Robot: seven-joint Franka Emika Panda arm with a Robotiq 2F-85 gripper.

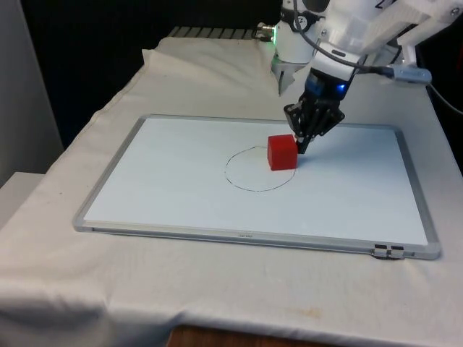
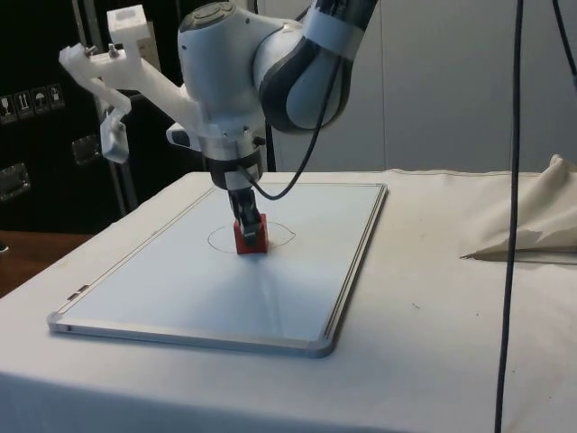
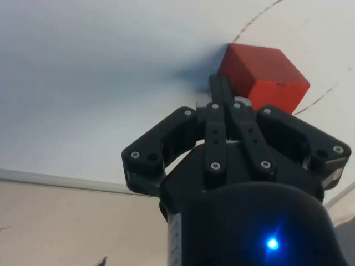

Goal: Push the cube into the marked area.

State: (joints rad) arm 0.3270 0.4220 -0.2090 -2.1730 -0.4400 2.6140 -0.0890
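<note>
- Right now the red cube (image 1: 282, 152) sits on the whiteboard (image 1: 181, 188), straddling the hand-drawn circle (image 1: 239, 181), over the part of the line that lies toward the front view's right and the far edge.
- From the side view, the cube (image 2: 251, 237) also covers the near edge of the drawn outline (image 2: 219, 237), with the arm's tool over and in front of it.
- Black gripper (image 1: 304, 144) points down at the board and its tips meet the cube's far right face (the face turned toward the robot).
- Its two fingers are pressed together into one narrow blade, with no gap showing between them; the wrist view makes this plain, where the gripper (image 3: 222, 91) ends in a single slim tip against the cube (image 3: 263, 75).
- Nothing is clamped between the fingers; the cube is beside the tip, touching it, not held.
- In the wrist view a thin pen line curves past both sides of the cube, so the block straddles or sits very near that stretch of the circle (which of the two I cannot tell from that angle).
- White cloth (image 1: 217, 289) covers the table all round the whiteboard, and the board's grey frame lies flat on it.
- White arm (image 2: 261, 63) bends down from above, with a dark cable looping off it.
</note>
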